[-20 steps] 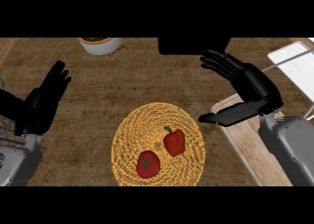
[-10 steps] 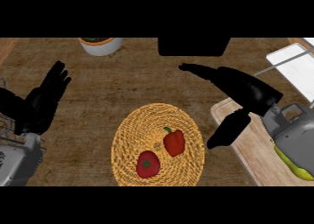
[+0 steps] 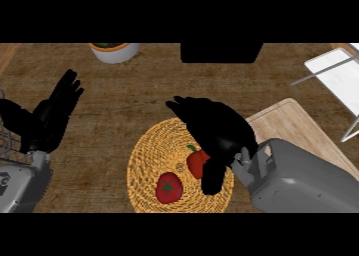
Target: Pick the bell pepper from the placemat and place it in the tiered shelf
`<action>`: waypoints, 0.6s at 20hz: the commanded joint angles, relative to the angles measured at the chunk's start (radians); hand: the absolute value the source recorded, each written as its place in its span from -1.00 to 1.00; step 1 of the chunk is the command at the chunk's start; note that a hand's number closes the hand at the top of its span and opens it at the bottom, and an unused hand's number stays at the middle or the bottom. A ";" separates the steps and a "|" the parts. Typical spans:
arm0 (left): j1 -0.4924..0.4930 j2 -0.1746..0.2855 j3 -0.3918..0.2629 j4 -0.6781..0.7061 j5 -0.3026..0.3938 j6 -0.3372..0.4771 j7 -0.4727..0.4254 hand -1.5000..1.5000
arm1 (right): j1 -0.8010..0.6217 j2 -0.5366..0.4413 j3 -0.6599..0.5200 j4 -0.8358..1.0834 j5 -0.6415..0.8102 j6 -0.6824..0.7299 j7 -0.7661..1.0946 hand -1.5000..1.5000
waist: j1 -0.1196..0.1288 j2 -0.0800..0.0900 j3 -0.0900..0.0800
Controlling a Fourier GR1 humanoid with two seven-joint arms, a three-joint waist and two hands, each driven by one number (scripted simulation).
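Over the placemat point(image 3: 149, 167) — right robot hand point(image 3: 219, 131) above pepper point(image 3: 196, 163).

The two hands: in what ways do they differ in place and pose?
The left hand rests at the view's left over the counter, while the right hand is over the placemat. The left hand is apart from the bell pepper; the right hand hides part of it. The left hand points up the view, the right hand toward the upper left. Both are black and open.
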 commanded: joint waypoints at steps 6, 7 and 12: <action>0.002 0.024 0.056 0.001 0.008 -0.058 0.013 0.00 | 0.014 0.112 0.106 0.074 0.148 0.105 0.161 -1.00 | -0.001 0.002 0.001; 0.045 0.002 0.044 0.001 -0.003 -0.065 -0.035 0.00 | -0.008 0.143 0.090 0.074 0.137 0.131 0.200 -1.00 | 0.000 0.002 0.001; -0.003 -0.031 0.023 -0.049 -0.044 -0.002 0.054 0.00 | 0.039 0.140 0.091 0.039 0.171 0.179 0.246 -1.00 | -0.008 0.000 0.001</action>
